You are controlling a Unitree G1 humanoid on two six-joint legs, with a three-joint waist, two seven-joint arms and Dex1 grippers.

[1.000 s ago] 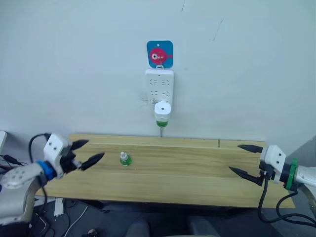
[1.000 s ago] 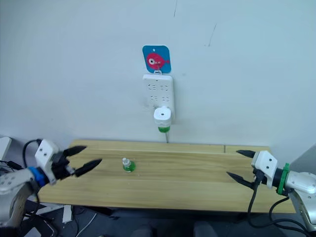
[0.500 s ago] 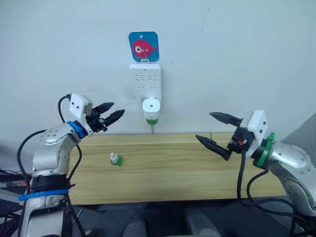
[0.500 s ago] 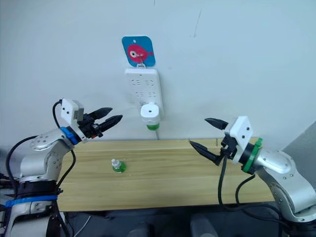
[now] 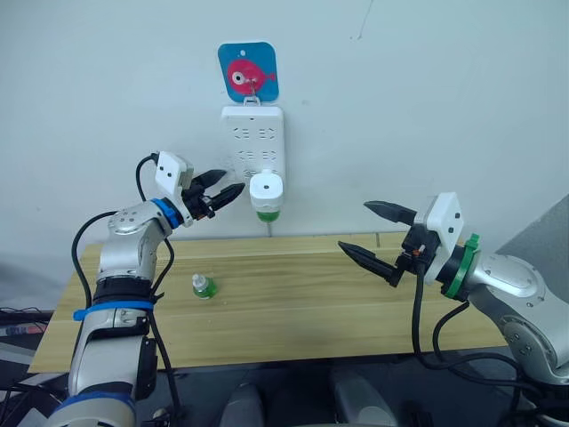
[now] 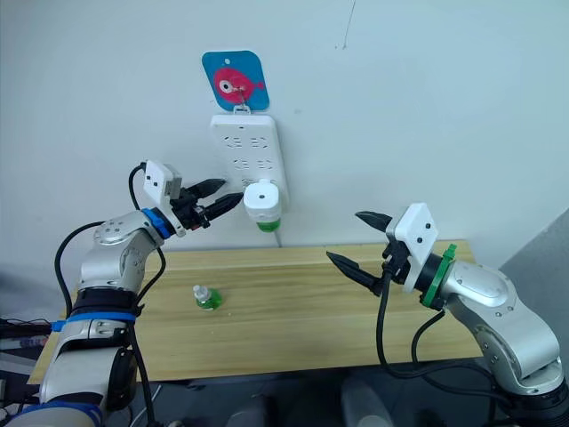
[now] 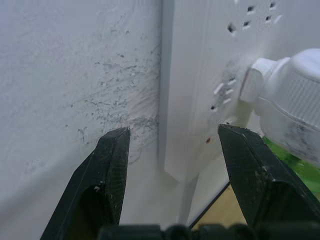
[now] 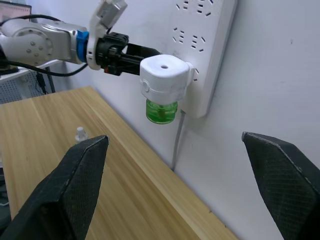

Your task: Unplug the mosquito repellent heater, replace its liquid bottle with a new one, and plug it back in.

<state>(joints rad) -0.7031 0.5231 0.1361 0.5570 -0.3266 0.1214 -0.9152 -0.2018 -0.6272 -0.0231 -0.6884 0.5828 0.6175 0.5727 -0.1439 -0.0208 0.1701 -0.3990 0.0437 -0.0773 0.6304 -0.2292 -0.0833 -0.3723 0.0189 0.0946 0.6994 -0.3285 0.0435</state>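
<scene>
the power strip (image 5: 252, 142) hangs on the wall above the tabletop's (image 5: 293, 311) back edge, the mosquito repellent heater (image 5: 266, 192) plugged in low. left claw (image 5: 220, 188), fingers apart, is nearer, seemingly just beside it; right claw (image 5: 373, 236) is open, farther off.

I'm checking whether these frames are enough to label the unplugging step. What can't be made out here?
- The mosquito repellent heater's prongs: hidden inside the power strip, all views.
- The heater's far side: cut off by the left wrist view's edge.
- The spare bottle's label and fill level: too small, eye views.
- The strip's cable end: hidden behind the table.
- Writing on the fish sticker: too small.
</scene>
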